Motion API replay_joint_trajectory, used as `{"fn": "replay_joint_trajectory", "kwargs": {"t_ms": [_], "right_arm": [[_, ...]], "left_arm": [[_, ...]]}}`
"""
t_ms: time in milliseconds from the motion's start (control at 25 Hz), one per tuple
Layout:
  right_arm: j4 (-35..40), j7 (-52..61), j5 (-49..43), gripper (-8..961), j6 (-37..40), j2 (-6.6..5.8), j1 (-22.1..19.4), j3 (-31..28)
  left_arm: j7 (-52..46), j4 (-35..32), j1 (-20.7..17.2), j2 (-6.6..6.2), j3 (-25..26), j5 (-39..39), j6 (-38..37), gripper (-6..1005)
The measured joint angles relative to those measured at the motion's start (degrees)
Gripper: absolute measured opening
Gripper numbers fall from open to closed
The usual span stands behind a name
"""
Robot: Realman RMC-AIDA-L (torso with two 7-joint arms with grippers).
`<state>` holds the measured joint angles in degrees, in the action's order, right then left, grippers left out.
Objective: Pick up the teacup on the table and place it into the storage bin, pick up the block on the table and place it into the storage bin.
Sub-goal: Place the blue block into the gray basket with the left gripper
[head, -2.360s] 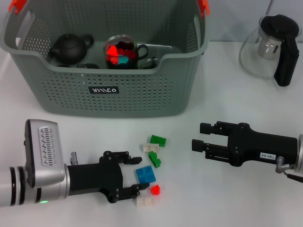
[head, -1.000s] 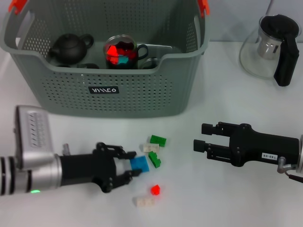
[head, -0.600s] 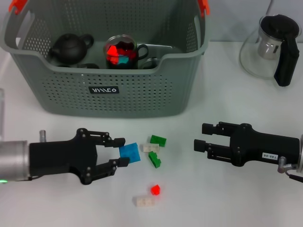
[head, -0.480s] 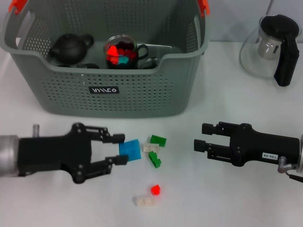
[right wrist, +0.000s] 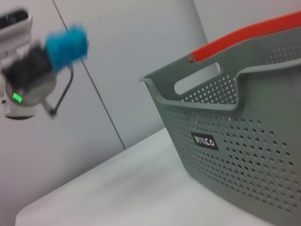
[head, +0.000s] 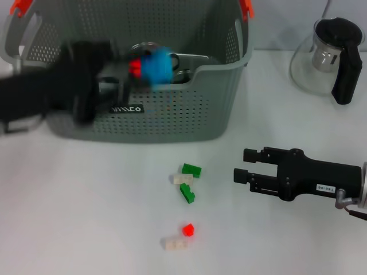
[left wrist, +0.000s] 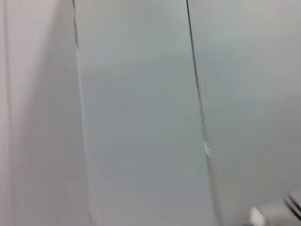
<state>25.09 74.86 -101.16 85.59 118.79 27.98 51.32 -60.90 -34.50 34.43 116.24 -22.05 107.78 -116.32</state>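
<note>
My left gripper (head: pixel 137 70) is raised in front of the storage bin (head: pixel 172 117), level with its front rim, and is shut on a blue block (head: pixel 156 66). The right wrist view shows that blue block (right wrist: pixel 67 43) held up in the left gripper (right wrist: pixel 47 59), off to the side of the grey bin (right wrist: pixel 235 141). My right gripper (head: pixel 241 165) rests open low over the table on the right, holding nothing. A teacup on the table is out of view. The left wrist view shows only a blank wall.
Loose blocks lie on the table in front of the bin: green (head: pixel 191 169), white (head: pixel 182 179), green (head: pixel 187 195), red (head: pixel 188 230) and white (head: pixel 174 243). A glass teapot (head: pixel 324 57) with a black handle stands at the back right. A glass mug with coloured pieces sits inside the bin.
My left arm has lifted the blue block off the table and swung it up and back to the bin's front rim. The right arm has stayed put.
</note>
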Motion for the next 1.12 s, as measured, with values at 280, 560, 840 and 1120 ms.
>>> {"fn": "replay_joint_trajectory", "kwargs": {"t_ms": [280, 560, 840, 1120], "right_arm": [[-0.01, -0.23, 0.0, 674, -0.28, 0.27, 0.4, 0.26], [0.0, -0.23, 0.0, 674, -0.28, 0.38, 0.51, -0.04], [0.12, -0.23, 0.08, 673, -0.27, 0.31, 0.61, -0.15], [0.13, -0.47, 0.24, 673, -0.26, 0.3, 0.54, -0.18]], "left_arm": [[-2.8, -0.91, 5.28, 1.81, 0.14, -7.96, 15.74, 379], [-5.41, -7.09, 6.43, 3.91, -11.11, -6.58, 41.36, 338], [-27.36, -17.43, 5.94, 3.16, -29.76, 8.33, 57.59, 303], [-36.21, -22.97, 6.56, 5.2, -31.93, 18.49, 61.17, 189]]}}
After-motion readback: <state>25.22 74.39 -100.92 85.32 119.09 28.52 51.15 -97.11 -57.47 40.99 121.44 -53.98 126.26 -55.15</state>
